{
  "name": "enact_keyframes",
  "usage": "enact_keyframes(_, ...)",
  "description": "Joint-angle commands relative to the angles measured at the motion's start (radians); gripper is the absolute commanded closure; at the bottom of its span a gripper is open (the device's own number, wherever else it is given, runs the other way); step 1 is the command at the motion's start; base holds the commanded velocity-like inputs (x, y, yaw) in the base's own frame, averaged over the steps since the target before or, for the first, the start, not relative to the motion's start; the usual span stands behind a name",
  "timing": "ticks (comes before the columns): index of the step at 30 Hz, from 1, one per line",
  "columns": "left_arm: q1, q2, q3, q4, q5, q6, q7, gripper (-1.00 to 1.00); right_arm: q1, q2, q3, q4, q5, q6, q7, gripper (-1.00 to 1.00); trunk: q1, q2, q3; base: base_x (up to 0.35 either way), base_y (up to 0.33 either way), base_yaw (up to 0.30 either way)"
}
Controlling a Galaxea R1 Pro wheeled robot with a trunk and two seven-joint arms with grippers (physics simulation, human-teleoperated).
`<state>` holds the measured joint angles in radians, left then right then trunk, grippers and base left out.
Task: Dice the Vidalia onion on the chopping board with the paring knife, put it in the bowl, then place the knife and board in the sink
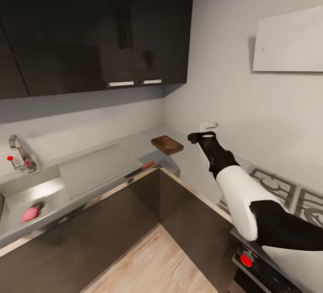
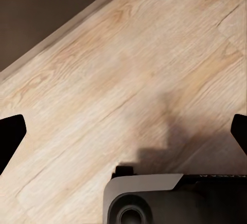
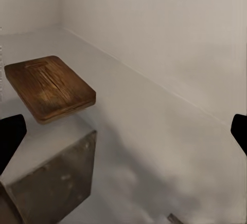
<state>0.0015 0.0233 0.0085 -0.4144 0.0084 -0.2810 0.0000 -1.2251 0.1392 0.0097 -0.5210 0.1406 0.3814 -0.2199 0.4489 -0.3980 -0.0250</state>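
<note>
The right gripper (image 1: 204,137), jaws spread and empty, hovers right of the chopping board (image 1: 167,144); the Vidalia onion (image 1: 30,213) lies far left in the sink (image 1: 27,185). Reaching could nudge the board off the countertop (image 1: 188,167).

Glossy black upper cabinets (image 1: 94,28) with chrome bar handles (image 1: 134,82) hang above a pale grey backsplash (image 1: 89,122). Below them, dark lower cabinets (image 1: 134,221) form an inside corner over a light wood floor (image 1: 157,266). To the right of the cabinets, a white panel (image 1: 289,42) is mounted on the grey wall (image 1: 233,96), with a stove's grates (image 1: 287,192) and red knob (image 1: 246,260) beneath it.
</note>
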Motion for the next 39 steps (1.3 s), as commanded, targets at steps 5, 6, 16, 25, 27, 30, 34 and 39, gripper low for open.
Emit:
enact_keyframes(5,0.000,0.000,0.001,-0.001,0.001,-0.001,0.000,-1.00,-0.001,0.000,0.002,-0.001,0.010,0.008,-0.001,-1.00,0.001,-0.002,-0.002,0.266,0.215,0.000)
enact_keyframes(6,0.000,0.000,0.001,-0.001,0.001,-0.001,0.000,-1.00,-0.001,0.000,0.002,-0.001,0.010,0.008,-0.001,-1.00,0.001,-0.002,-0.002,0.263,0.186,0.000)
enact_keyframes(16,0.000,0.000,0.001,-0.001,0.001,-0.001,0.000,-1.00,0.001,0.000,0.001,-0.001,0.010,0.008,-0.001,-1.00,0.001,-0.002,-0.002,0.076,0.033,0.136)
enact_keyframes(25,0.000,0.000,0.001,-0.001,0.001,-0.001,0.000,-1.00,0.001,0.000,0.001,-0.001,0.010,0.008,-0.001,-1.00,0.001,-0.002,-0.002,0.001,0.001,0.273)
enact_keyframes(27,0.000,0.000,0.000,-0.001,0.001,-0.001,0.000,-1.00,0.001,0.000,0.001,-0.001,0.010,0.008,-0.001,-1.00,0.001,-0.002,-0.002,0.000,0.000,0.123)
enact_keyframes(30,0.000,0.000,0.001,-0.001,0.001,-0.001,0.000,-1.00,0.001,-0.001,0.001,-0.001,0.010,0.008,-0.001,-1.00,0.001,-0.002,-0.002,0.012,-0.042,0.054)
enact_keyframes(34,0.000,0.000,0.001,-0.001,0.001,-0.001,0.000,-1.00,0.001,-0.016,0.002,-0.001,0.010,0.008,-0.001,-1.00,0.001,-0.002,-0.002,0.107,-0.153,0.014)
enact_keyframes(39,0.000,0.000,0.001,-0.001,0.001,-0.001,0.000,-1.00,0.002,-0.022,0.001,-0.001,0.010,0.008,0.000,-1.00,0.001,-0.002,-0.002,0.162,-0.146,0.002)
